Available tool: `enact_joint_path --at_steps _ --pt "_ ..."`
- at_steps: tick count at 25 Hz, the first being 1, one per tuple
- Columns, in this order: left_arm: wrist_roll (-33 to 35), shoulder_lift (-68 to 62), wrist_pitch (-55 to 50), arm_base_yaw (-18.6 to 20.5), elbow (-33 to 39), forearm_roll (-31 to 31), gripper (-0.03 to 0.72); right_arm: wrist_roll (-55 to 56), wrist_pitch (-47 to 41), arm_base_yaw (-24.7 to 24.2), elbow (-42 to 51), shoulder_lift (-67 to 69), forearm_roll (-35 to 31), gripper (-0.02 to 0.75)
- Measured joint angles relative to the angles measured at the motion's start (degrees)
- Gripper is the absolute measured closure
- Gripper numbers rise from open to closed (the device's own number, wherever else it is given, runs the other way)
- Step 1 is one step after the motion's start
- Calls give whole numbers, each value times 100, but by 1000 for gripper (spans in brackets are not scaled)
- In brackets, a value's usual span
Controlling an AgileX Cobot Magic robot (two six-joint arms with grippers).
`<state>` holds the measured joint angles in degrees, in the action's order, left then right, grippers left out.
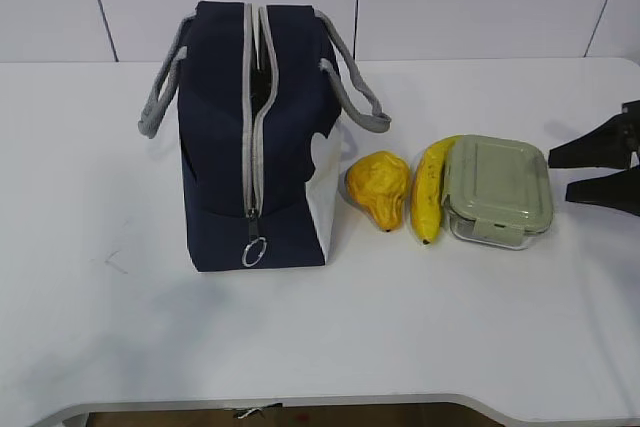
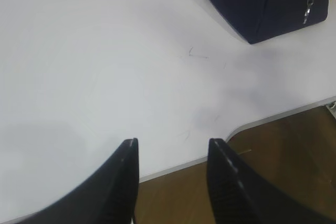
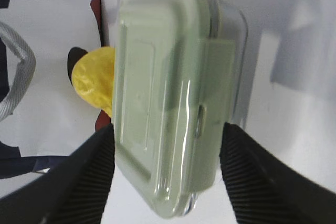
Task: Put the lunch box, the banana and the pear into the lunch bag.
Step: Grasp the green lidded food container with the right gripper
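Note:
The navy lunch bag (image 1: 255,137) stands upright at the left centre, with a dark gap in its zipper at the top. To its right lie the pear (image 1: 380,187), the banana (image 1: 430,192) and the green-lidded lunch box (image 1: 497,190), side by side. My right gripper (image 1: 558,174) is open just right of the lunch box. In the right wrist view its fingers (image 3: 89,171) flank the near end of the lunch box (image 3: 163,93) without gripping; the pear (image 3: 94,82) shows behind. My left gripper (image 2: 173,142) is open and empty over the table's front edge, and is out of the exterior view.
The bag's grey handles (image 1: 160,97) hang out to both sides. Its metal ring pull (image 1: 254,250) dangles at the near end. The bag's corner (image 2: 262,3) shows at the top right of the left wrist view. The curved table edge (image 2: 252,124) lies near the left gripper.

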<state>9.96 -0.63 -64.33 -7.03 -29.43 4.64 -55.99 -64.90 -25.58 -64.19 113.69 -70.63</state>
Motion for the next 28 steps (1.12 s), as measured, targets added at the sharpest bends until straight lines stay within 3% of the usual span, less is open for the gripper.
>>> enact_joint_path --at_steps 15,28 --pt "0 0 0 0 0 -10 363 -136 -11 122 -297 615 -96 222" --pt "0 0 0 0 0 -10 362 -396 261 575 -310 835 -528 221"
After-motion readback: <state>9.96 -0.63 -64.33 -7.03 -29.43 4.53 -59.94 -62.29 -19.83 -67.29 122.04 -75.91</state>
